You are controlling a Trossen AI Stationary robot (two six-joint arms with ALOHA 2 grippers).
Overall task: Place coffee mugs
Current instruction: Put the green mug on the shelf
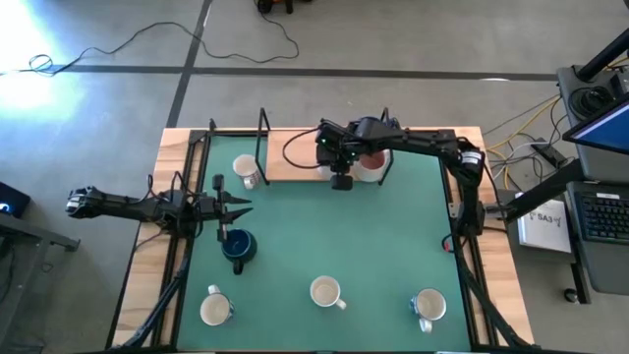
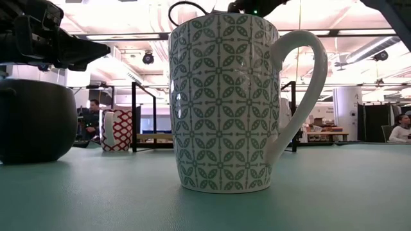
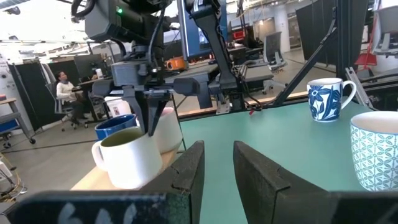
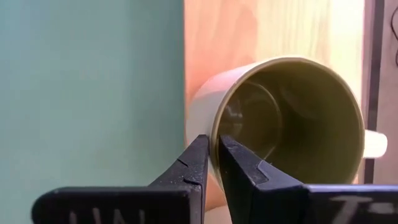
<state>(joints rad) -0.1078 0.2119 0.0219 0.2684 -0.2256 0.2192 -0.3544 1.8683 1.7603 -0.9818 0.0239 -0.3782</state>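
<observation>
A cream mug with an olive-green inside stands upright at the edge of the wooden board at the table's far side, and my right gripper is shut on it. A dark blue mug and a white mug stand right behind it on the board. My left gripper waits open and level at the table's left side, above a dark blue mug. Three pale mugs stand along the near edge, and one more at the far left. My right gripper pinches the mug's wall at the rim, on the side away from the handle. One finger is inside the mug and one outside. The fingers come steeply from above. The mug stays upright, its base on the board.
A black upright frame stands on the board left of the mugs. Black rails run along the mat's left and right sides. The green mat's middle is bare. A leaf-patterned mug fills the low view, and people sit in the room behind.
</observation>
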